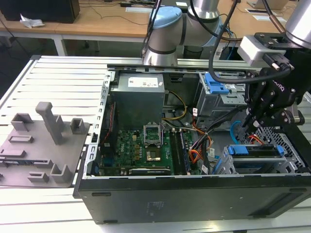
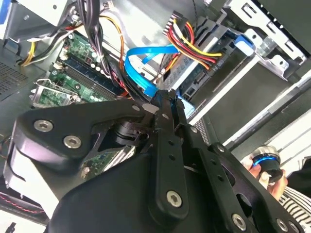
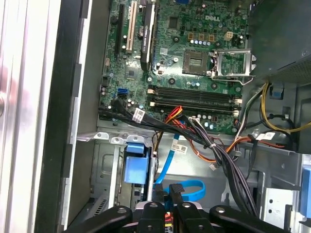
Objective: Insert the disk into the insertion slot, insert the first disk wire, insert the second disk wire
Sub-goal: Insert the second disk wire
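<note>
While my gripper (image 1: pixel 249 124) hangs inside the open computer case (image 1: pixel 194 194), over its corner at the exterior view's right, my jaws are drawn together on the second disk wire (image 1: pixel 235 130), pinching the flat light-blue cable close to its end. In the second wrist view my fingertips (image 2: pixel 163 94) meet right where that cable (image 2: pixel 141 56) comes down out of its curved loop. In the first wrist view the loop (image 3: pixel 192 187) curls away just beside my gripper (image 3: pixel 167 190).

The disk (image 1: pixel 238 150) sits inside the insertion slot (image 1: pixel 279 136), at the same corner of the case, with its blue carrier showing at the cage's opening. I hover just above that cage, on the side facing the case's far edge.

An orange-red-yellow wire bundle (image 2: pixel 194 41) runs beside the blue loop toward the carrier's end; whether its plug is seated I cannot tell. The blue-latched grey bay (image 1: pixel 216 90) stands along the case's far edge, near me but apart. The power supply (image 1: pixel 138 97) fills the far corner at the exterior view's left. Outside the case, a grey fixture plate (image 1: pixel 39 145) lies on the slotted bench (image 1: pixel 63 77) by its edge at the exterior view's left.
</note>
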You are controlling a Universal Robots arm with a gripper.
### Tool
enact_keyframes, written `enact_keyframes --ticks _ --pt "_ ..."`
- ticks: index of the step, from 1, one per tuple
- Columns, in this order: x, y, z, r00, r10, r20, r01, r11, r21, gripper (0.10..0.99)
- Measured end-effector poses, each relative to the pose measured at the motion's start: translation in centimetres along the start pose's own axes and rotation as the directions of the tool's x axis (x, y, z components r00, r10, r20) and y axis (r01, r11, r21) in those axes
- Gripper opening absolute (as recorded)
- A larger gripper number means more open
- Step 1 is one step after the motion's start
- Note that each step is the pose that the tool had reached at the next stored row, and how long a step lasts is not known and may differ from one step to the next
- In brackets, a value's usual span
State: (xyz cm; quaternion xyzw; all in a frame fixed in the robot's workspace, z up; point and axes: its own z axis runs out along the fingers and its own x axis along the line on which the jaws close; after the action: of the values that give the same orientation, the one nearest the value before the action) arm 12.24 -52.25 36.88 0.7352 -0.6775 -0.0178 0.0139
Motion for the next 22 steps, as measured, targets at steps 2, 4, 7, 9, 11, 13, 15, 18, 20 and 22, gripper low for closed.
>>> enact_keyframes --ticks 2,4,7,9,11,13,15,18,20,22 --pt "0.83 0.06 0.0 1.0 0.0 0.0 0.0 1.0 0.0 0.165" --pt "1.48 0.12 0.0 1.0 0.0 0.0001 0.0 1.0 0.0 0.165" --pt "2.47 0.2 -0.01 1.0 0.0 0.0 0.0 1.0 0.0 0.165" --pt "3.26 0.27 -0.01 1.0 0.0 0.0 0.0 1.0 0.0 0.165" --pt "3.5 0.28 -0.01 1.0 0.0 0.0 0.0 1.0 0.0 0.165" --pt "3.6 0.29 -0.01 1.0 0.0 0.0001 0.0 1.0 0.0 0.165" --pt "3.61 0.29 -0.01 1.0 0.005 0.0003 -0.005 1.0 0.0 0.165" --pt "3.61 0.29 0.02 0.9964 0.084 0.0039 -0.084 0.9964 0.0 0.165" --pt "3.61 0.29 0.04 0.992 0.126 0.0057 -0.126 0.992 0.001 0.165" --pt "3.61 0.29 0.05 0.9886 0.15 0.0068 -0.15 0.9887 0.001 0.165"
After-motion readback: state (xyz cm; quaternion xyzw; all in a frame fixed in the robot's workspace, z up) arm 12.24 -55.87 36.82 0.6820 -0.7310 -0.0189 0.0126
